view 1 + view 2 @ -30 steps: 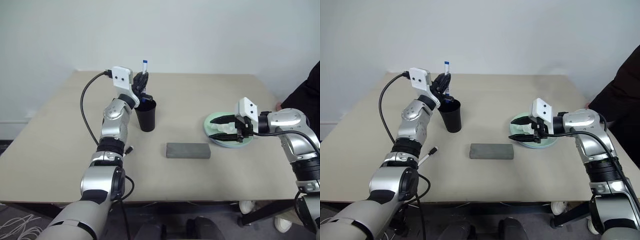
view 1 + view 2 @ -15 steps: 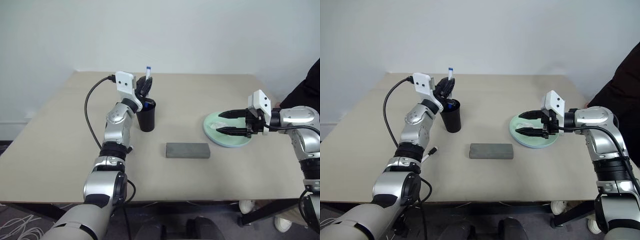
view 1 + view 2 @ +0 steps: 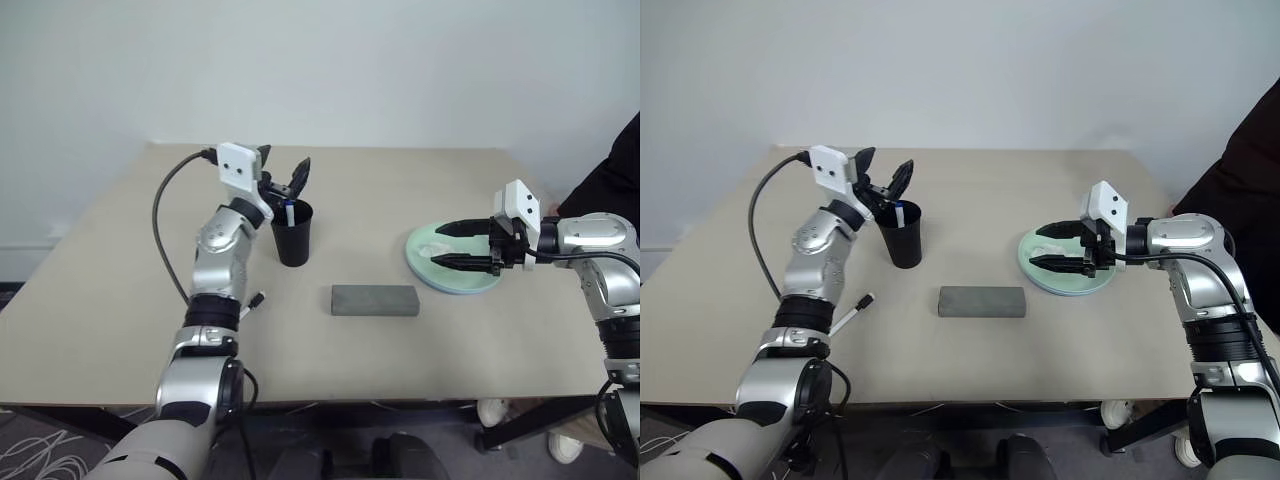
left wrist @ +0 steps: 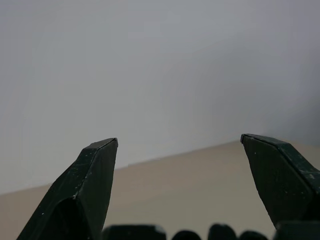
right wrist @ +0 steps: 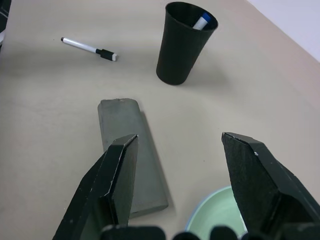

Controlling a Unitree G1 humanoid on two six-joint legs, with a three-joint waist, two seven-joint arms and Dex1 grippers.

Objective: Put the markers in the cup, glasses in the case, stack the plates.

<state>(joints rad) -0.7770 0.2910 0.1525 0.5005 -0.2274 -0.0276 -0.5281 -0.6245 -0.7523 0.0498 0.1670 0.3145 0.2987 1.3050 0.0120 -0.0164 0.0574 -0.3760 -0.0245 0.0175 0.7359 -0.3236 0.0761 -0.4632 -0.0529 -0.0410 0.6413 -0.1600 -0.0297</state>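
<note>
My left gripper (image 3: pixel 283 170) hangs open just above the black cup (image 3: pixel 293 235), with nothing between its fingers. The blue-capped marker (image 5: pixel 202 22) stands inside the cup. Left of the cup, the black-capped marker (image 3: pixel 853 312) lies on the table by my left forearm. The grey case (image 3: pixel 375 299) lies shut at the table's middle. At the right, the mint green plate (image 3: pixel 470 288) lies with a light blue edge under it. My right gripper (image 3: pixel 455 245) is open and empty, pointing left over the plates. The glasses are out of view.
A person's dark sleeve (image 3: pixel 622 170) shows at the right edge beyond the table. A black cable (image 3: pixel 165 215) loops from my left wrist over the table's left side. The table's (image 3: pixel 120 300) far edge meets a white wall.
My left gripper opened and drew back slightly; the blue-capped marker it held above the cup now stands inside the cup. My right gripper edged right over the plates.
</note>
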